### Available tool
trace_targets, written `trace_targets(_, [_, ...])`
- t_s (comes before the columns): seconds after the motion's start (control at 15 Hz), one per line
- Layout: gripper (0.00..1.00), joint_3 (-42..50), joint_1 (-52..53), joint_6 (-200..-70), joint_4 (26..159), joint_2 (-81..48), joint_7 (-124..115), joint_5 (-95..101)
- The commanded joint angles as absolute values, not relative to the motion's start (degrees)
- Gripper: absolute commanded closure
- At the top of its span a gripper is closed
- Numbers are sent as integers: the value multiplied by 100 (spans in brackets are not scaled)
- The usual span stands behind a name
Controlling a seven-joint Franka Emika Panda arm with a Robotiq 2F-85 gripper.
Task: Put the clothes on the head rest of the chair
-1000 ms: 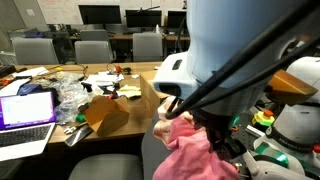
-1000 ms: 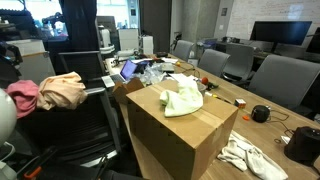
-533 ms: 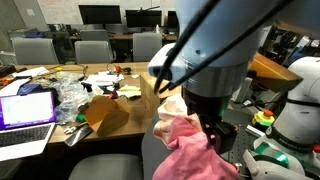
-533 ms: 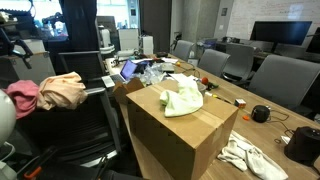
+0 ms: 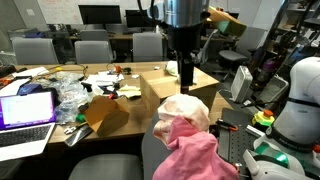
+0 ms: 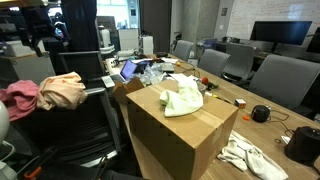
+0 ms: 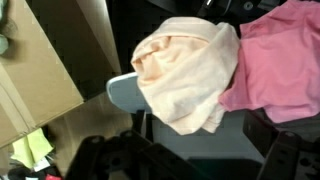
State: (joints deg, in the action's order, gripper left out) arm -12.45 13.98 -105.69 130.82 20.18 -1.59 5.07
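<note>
The clothes lie draped over the head rest of the chair. The pale peach garment point(image 5: 186, 109) point(image 6: 62, 90) point(image 7: 185, 75) sits on top, and the rose-pink garment point(image 5: 196, 156) point(image 6: 18, 96) point(image 7: 282, 58) hangs beside it. A sliver of the light grey head rest point(image 7: 124, 93) shows in the wrist view; both exterior views hide part of it under the fabric. My gripper point(image 5: 187, 73) point(image 7: 195, 162) hangs above the clothes, apart from them. It is open, with its dark fingers point(image 7: 96, 160) wide apart and nothing between them.
A large cardboard box point(image 6: 180, 130) point(image 5: 150, 90) point(image 7: 35, 70) stands next to the chair, with a yellow-green cloth point(image 6: 183, 100) on top. The cluttered table holds a laptop point(image 5: 25, 110) and a white cloth point(image 6: 250, 158). Grey office chairs point(image 5: 92, 50) line the far side.
My gripper has opened and let go of the clothes. The arm has risen clear, and the garments stay on the head rest.
</note>
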Motion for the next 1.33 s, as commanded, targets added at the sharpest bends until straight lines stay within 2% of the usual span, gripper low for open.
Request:
trace_targets(0.0, [0, -727, 892, -10265, 13121, 2518, -212, 377])
trace_targets(0.6, [0, 263, -266, -9592, 13641, 3405, -619, 220])
trace_targets(1.13, [0, 600, -768, -9494, 14299, 4266, -653, -53])
trace_targets(1.27, [0, 539, -762, -9485, 14160, 3996, -600, 59])
